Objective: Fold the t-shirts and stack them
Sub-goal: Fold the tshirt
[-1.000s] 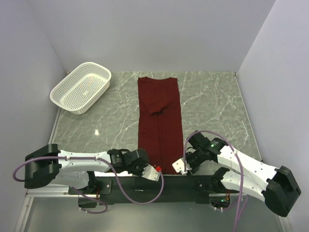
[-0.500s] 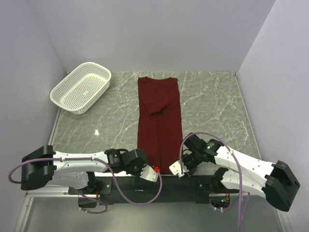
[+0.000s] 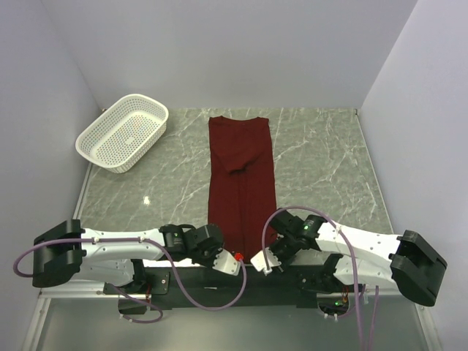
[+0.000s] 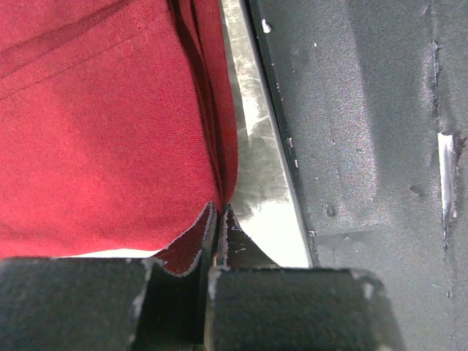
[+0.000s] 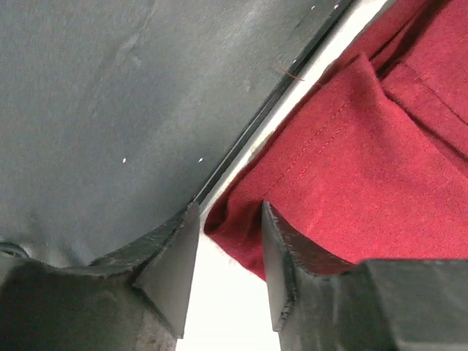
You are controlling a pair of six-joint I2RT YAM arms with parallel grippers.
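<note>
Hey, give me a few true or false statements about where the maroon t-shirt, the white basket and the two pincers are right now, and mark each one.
1. The left pincer is shut on a near corner of the t-shirt. True.
2. The t-shirt lies inside the basket. False: it lies as a long strip on the table, apart from the basket.
3. The right pincer is clamped tight on the cloth. False: the right pincer is open, its fingers standing either side of the shirt's other near corner.
4. The basket stands at the table's far left corner. True.
</note>
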